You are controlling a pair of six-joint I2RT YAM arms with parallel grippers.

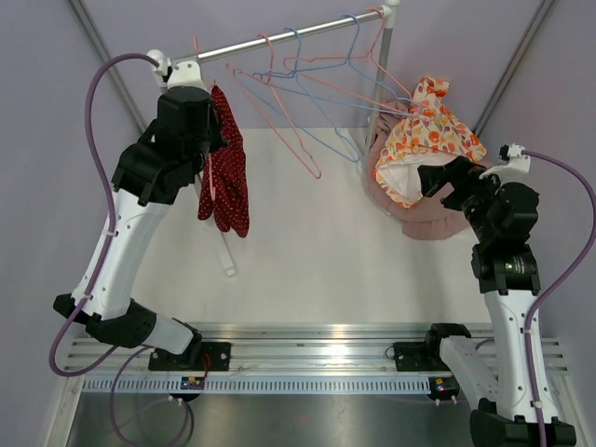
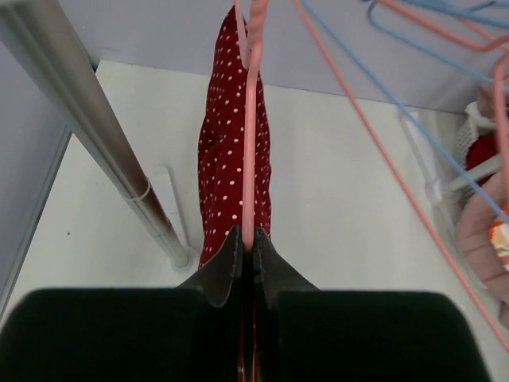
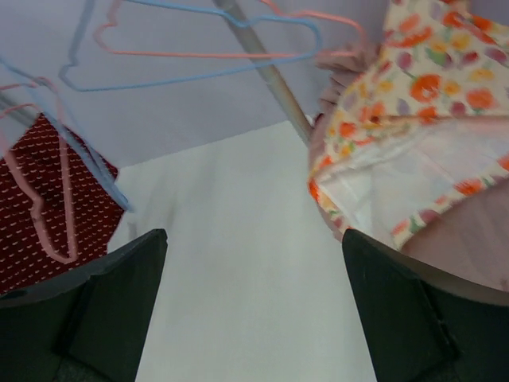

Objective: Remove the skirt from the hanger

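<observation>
step: steadying hanger [image 2: 251,135], skirt not yet off | left fingers [image 2: 225,267] clamped on its pink wire | skirt [image 1: 223,182] hung under rail [image 1: 279,39] at 10 o'clock | right fingers [image 3: 119,278] apart at 3 o'clock | next: probably right-hand pinch on skirt, pull clear | basket [image 2: 471,134] at 2 o'clock: floral garment [image 1: 430,130] over pink cloth [image 1: 433,222]

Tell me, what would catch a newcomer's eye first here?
The red white-dotted skirt hangs at the left end of the rail, with the left pincer shut on its pink hanger. On the right, a bright flowered cloth lies heaped on a pink bundle, beside the right pincer, which stands wide open. Empty pink and blue hangers dangle from the rail between them.
</observation>
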